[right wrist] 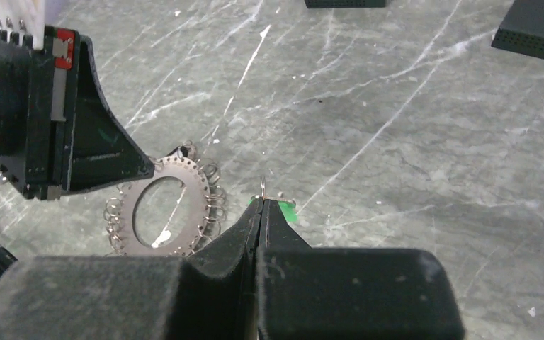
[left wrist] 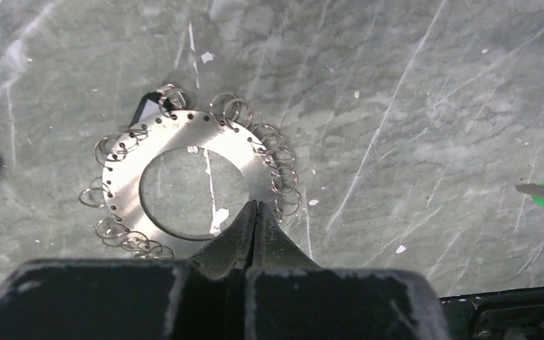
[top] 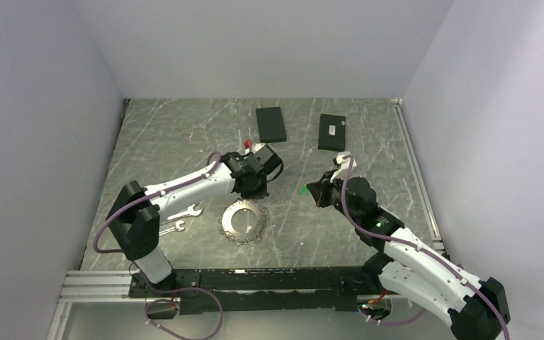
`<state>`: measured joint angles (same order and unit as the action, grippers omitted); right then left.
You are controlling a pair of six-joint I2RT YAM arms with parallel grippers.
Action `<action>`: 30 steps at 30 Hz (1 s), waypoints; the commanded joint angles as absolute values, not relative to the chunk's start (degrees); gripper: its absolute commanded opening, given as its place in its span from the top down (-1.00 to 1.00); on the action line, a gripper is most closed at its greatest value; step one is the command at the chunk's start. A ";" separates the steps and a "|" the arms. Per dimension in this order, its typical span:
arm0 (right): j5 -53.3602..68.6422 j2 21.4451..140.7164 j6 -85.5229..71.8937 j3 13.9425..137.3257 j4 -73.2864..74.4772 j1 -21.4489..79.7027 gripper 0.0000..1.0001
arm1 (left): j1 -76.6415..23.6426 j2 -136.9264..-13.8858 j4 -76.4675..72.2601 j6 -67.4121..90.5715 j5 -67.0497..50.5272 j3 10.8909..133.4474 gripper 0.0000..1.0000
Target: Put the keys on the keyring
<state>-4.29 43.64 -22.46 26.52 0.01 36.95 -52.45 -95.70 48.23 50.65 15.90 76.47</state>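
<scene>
Left hand [left wrist: 256, 207], tips together, over near rim of keyring [left wrist: 184, 131]

Grey-green stone, silver steel, black, one green spot.
The grey-green marbled stone tabletop [top: 184, 142] carries white veins; the silver-grey toothed metal keyring [left wrist: 184, 131] gleams pale; the far flat matte black boxes [top: 270, 123] are plain but for a white label on the right one; right, a small bright green tag [top: 304, 189].

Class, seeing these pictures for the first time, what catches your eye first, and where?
The keyring, a flat grey metal disc with an open centre and a fringe of small wire rings, lies on the marbled grey table between the arms, the shut left gripper poised over its band. Just right of it, the right gripper pinches a small bright green piece. Two flat black rectangular boxes lie at the far side.
</scene>
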 commanded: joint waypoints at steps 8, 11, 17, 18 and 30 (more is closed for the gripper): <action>-3.59 45.48 -20.74 29.07 -3.95 37.18 1.00 | -56.44 -95.57 42.34 15.50 20.84 73.71 0.36; -4.94 45.69 -20.82 28.85 -3.78 37.20 1.00 | -56.80 -91.96 35.01 1.87 18.62 69.11 0.20; -6.47 45.26 -20.92 28.34 -3.18 37.04 1.00 | -56.50 -93.53 31.20 -22.02 2.89 65.82 0.16; -6.50 45.00 -20.98 28.18 -3.23 37.05 1.00 | -56.18 -93.98 30.94 -24.43 1.24 65.61 0.20; -8.29 42.34 -21.01 25.96 -3.04 37.09 1.00 | -49.61 -98.99 29.56 -36.23 -19.85 64.92 0.42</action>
<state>-6.70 43.70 -21.47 26.55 -1.52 36.95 -50.54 -95.88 30.44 -30.44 -12.05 64.07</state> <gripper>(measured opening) 0.010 0.294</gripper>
